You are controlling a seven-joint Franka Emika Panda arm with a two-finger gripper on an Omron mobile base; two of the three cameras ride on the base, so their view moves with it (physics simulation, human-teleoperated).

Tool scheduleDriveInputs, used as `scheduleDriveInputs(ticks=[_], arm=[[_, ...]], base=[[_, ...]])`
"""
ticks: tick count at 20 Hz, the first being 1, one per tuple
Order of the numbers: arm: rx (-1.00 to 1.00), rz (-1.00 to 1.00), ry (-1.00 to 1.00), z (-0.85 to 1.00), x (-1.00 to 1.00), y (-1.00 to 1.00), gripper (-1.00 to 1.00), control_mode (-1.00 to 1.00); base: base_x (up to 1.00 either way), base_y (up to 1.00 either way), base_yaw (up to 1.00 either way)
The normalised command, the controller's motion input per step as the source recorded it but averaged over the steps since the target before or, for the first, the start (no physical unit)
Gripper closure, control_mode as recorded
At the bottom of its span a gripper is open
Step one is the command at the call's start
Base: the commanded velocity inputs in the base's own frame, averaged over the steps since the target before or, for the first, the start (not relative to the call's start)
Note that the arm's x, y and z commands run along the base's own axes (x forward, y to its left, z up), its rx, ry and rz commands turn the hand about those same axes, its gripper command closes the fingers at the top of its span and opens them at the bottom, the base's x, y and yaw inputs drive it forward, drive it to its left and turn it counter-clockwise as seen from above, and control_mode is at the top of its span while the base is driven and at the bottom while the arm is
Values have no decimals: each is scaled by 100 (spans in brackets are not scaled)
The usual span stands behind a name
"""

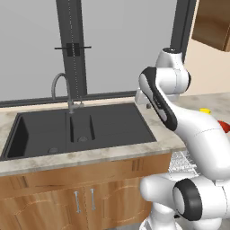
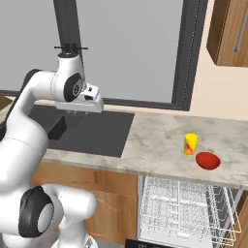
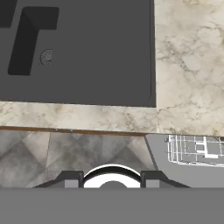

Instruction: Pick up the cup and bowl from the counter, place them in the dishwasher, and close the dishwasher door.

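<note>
The yellow cup (image 2: 191, 144) stands upright on the marble-look counter (image 2: 155, 140), right of the sink. The red bowl (image 2: 208, 160) sits just in front and to the right of the cup, close to it, near the counter's front edge. In the left base view, the cup (image 1: 205, 110) and bowl (image 1: 224, 126) peek out behind my arm. Below them the dishwasher (image 2: 184, 206) is open, its white wire rack (image 3: 194, 148) pulled out. My gripper (image 2: 79, 113) hangs near the front edge of the sink's flat right part, far left of the cup, open and empty, with its fingertips (image 3: 72, 179) wide apart.
The black double sink (image 1: 76, 128) with a grey faucet (image 1: 60, 90) fills the counter's left part. Wooden cabinet doors (image 1: 85, 204) run below it. A window with a dark frame (image 2: 186, 53) backs the counter, and a wall cabinet (image 2: 230, 31) hangs at the upper right.
</note>
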Motion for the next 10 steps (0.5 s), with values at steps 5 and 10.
scheduleDriveInputs(ticks=[5, 10], arm=[[0, 0, 0, 0, 0, -7, -100, -100], [0, 0, 0, 0, 0, -18, -100, -100]], base=[[0, 0, 0], [0, 0, 0]])
